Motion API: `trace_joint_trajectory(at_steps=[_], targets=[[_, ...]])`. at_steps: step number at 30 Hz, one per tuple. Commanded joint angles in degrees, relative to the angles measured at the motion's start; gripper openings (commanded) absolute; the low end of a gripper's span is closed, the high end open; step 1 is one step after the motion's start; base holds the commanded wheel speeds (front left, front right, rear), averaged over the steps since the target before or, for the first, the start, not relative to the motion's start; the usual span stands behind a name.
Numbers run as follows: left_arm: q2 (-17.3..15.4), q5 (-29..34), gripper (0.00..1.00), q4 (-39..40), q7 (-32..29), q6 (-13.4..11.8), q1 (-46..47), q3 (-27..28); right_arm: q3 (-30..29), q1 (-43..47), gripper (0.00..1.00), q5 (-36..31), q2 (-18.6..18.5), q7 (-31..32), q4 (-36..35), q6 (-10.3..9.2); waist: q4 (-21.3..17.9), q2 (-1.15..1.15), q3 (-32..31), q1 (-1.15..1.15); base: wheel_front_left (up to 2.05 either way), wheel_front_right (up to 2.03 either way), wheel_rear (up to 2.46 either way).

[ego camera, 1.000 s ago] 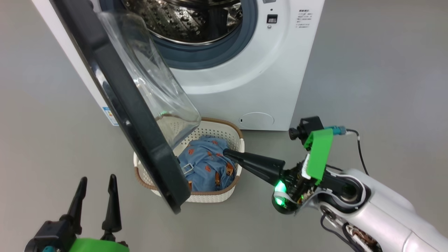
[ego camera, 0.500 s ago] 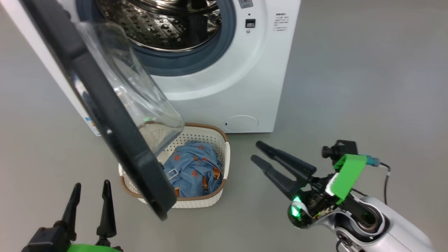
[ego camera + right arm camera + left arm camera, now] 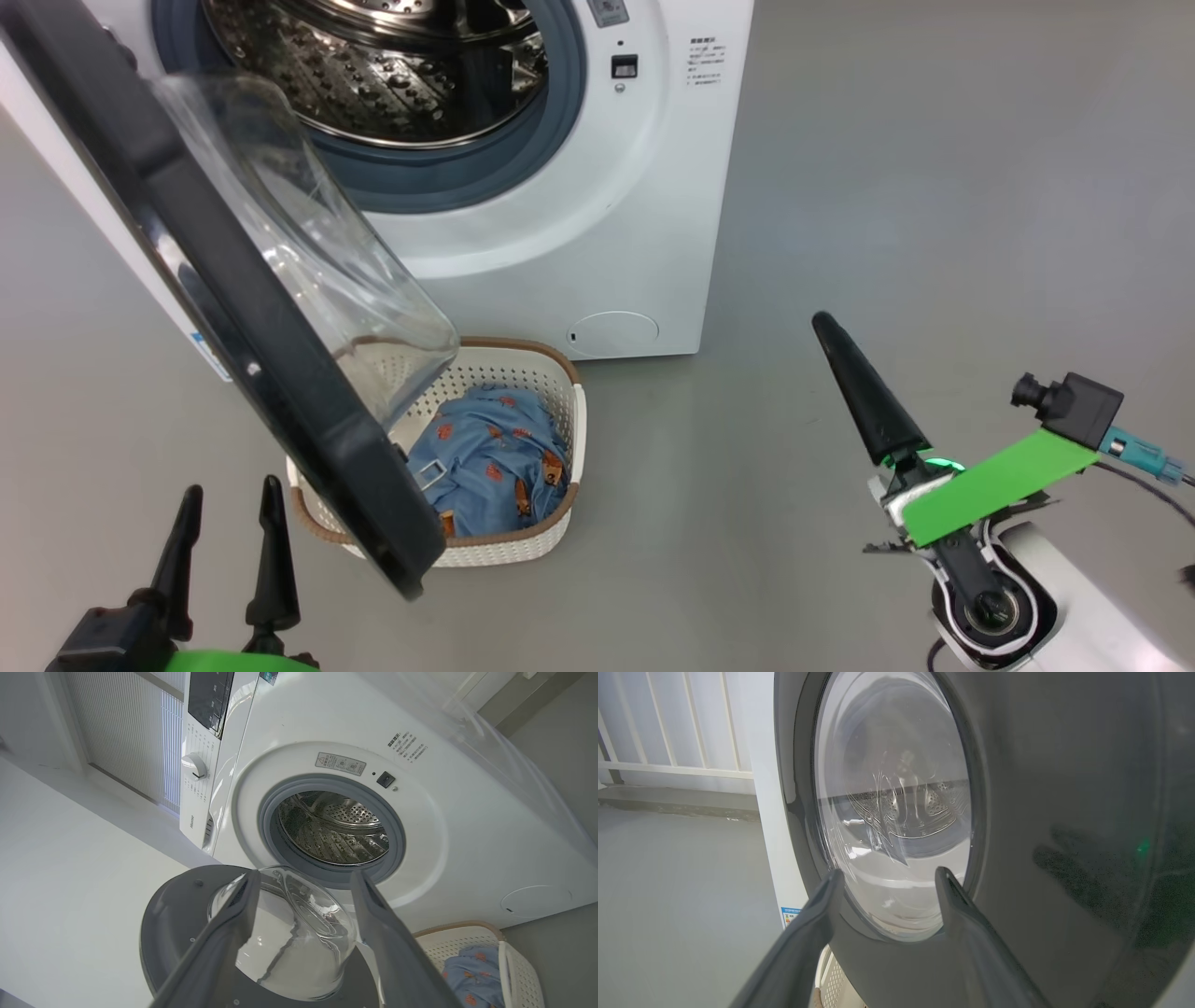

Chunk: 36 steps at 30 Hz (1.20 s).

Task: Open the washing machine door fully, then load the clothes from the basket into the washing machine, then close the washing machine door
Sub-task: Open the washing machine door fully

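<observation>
The white washing machine (image 3: 597,233) stands at the top with its steel drum (image 3: 373,84) exposed. Its black washing machine door (image 3: 233,308) is swung out to the left, and the glass bowl overhangs the basket (image 3: 495,551). The light blue clothes (image 3: 485,457) lie in the basket. My right gripper (image 3: 826,327) hovers over bare floor well right of the basket. In the right wrist view this gripper (image 3: 304,875) is open and empty, pointing at the drum (image 3: 334,830). My left gripper (image 3: 231,490) is open at the lower left, and in the left wrist view it (image 3: 889,872) faces the door's outer face (image 3: 1064,812).
Grey floor (image 3: 934,187) spreads to the right of the machine and in front of the basket. A white railing (image 3: 668,765) and a wall stand behind the machine on its left side. The open door hangs low over the basket's left half.
My right gripper has opened and drawn back out of the basket to the right. The clothes stay in the basket. The head camera has turned, shifting the scene left.
</observation>
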State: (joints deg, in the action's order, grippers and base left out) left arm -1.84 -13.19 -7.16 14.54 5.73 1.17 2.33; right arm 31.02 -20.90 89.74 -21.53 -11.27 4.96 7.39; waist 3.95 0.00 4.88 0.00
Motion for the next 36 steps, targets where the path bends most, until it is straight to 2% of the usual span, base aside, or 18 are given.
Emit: trace_joint_trajectory(at_steps=[1, 4, 8, 12, 13, 18, 30, 36], targets=[[-1.0, -0.1, 1.00, 1.9, 0.5, -0.2, 0.3, 2.2, 0.9, 0.6, 1.00, -6.3, -0.6, -2.3, 0.5, 0.10, -0.4, 0.00, -0.1, 0.00, 0.00, 0.00, 0.00], [-1.0, -0.2, 1.00, 1.9, 0.5, -0.2, 0.4, 2.2, -1.4, 0.8, 1.00, -15.9, 0.4, -3.6, 3.6, 0.10, -0.7, 0.00, -0.2, 0.00, 0.00, 0.00, 0.00], [-1.0, -0.4, 1.00, 2.2, 0.5, -0.4, 0.5, 1.7, -10.4, 3.2, 1.00, -30.9, 4.7, -3.7, 4.5, 0.10, -0.9, 0.00, -0.1, 0.00, 0.00, 0.00, 0.00], [-1.0, -0.6, 1.00, 2.5, 0.5, -0.6, 0.0, 1.5, -18.7, 7.7, 1.00, -45.6, 9.3, -3.7, 1.8, 0.10, -1.0, 0.00, -0.5, 0.00, 0.00, 0.00, 0.00], [-1.0, -0.6, 1.00, 2.5, 0.5, -0.6, 0.0, 1.5, -18.7, 7.7, 1.00, -45.6, 9.3, -3.7, 1.8, 0.10, -1.0, 0.00, -0.5, 0.00, 0.00, 0.00, 0.00], [-1.0, -0.4, 1.00, 2.6, 0.5, -0.7, -1.0, 1.8, -22.8, 14.6, 1.00, -59.0, 13.8, -3.7, -3.6, 0.10, -1.4, 0.00, -1.5, 0.00, 0.00, 0.00, 0.00], [-1.0, 0.7, 1.00, 3.7, 0.5, -1.0, -3.4, 2.1, -25.8, 23.9, 1.00, -75.9, 16.6, -3.7, -8.2, 0.10, -2.5, 0.00, -2.9, 0.00, 0.00, 0.00, 0.00], [-1.0, 1.0, 1.00, 4.6, 0.5, -1.6, -5.8, 2.3, -28.3, 25.8, 1.00, -79.7, 17.9, -3.7, -8.0, 0.10, -2.9, 0.00, -3.5, 0.00, 0.00, 0.00, 0.00]])
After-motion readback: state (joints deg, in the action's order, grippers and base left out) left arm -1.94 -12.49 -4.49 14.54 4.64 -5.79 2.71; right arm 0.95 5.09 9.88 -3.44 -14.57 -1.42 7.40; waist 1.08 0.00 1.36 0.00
